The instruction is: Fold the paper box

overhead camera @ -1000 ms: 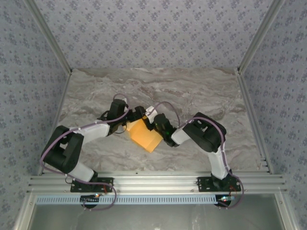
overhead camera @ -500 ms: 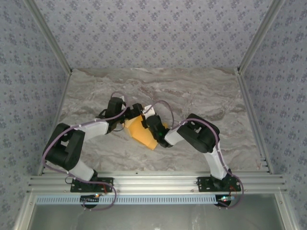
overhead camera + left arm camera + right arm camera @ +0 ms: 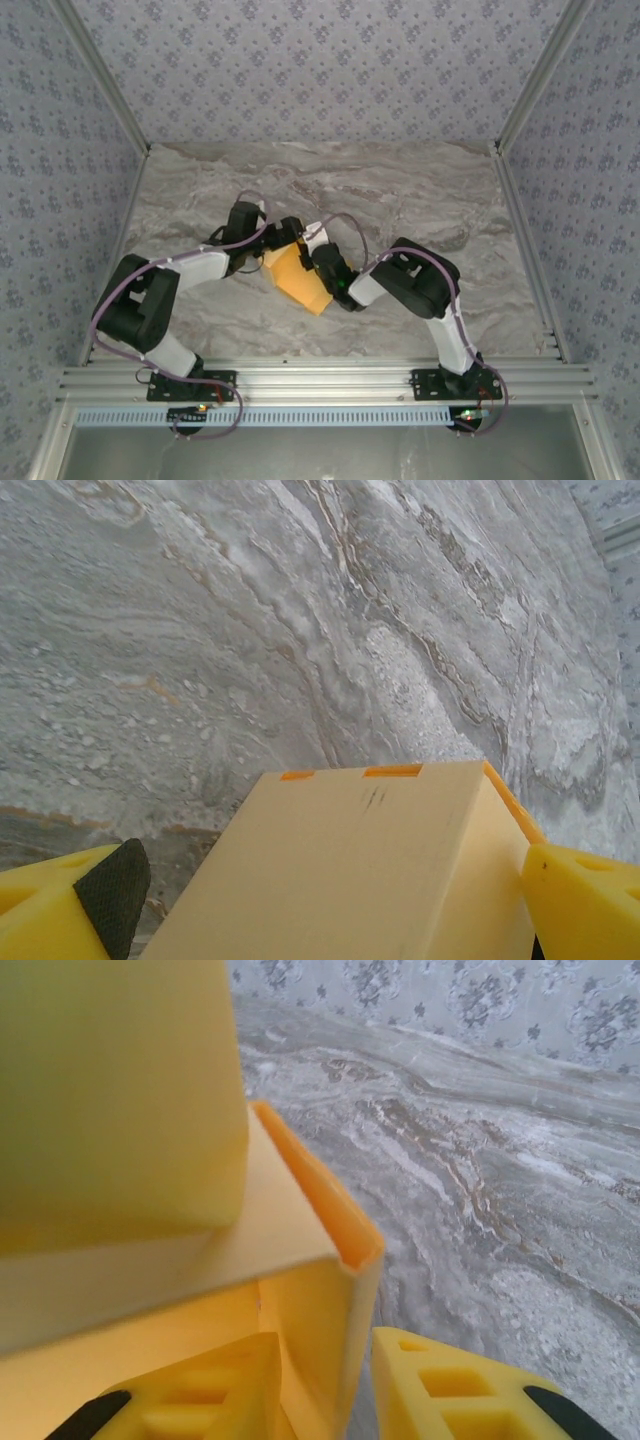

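The paper box (image 3: 297, 283) is yellow-orange card, partly folded, lying mid-table between both arms. In the left wrist view its flat panel (image 3: 350, 870) with two slots at the far edge lies between my left gripper's (image 3: 330, 872) wide-open fingers (image 3: 60, 905); a gap shows on the left side. My left gripper (image 3: 283, 241) sits at the box's far-left corner. My right gripper (image 3: 319, 263) is at the box's right side. Its jaws (image 3: 325, 1348) stand close on either side of an upright box wall (image 3: 330, 1290), one finger inside the box.
The marbled grey table top (image 3: 420, 200) stretches all round the box. Patterned walls (image 3: 320, 70) and metal corner posts (image 3: 525, 90) enclose it at the back and sides. An aluminium rail (image 3: 320, 380) runs along the near edge by the arm bases.
My right gripper has turned slightly and is still at the box's right side. The left gripper has shifted slightly and stays wide open.
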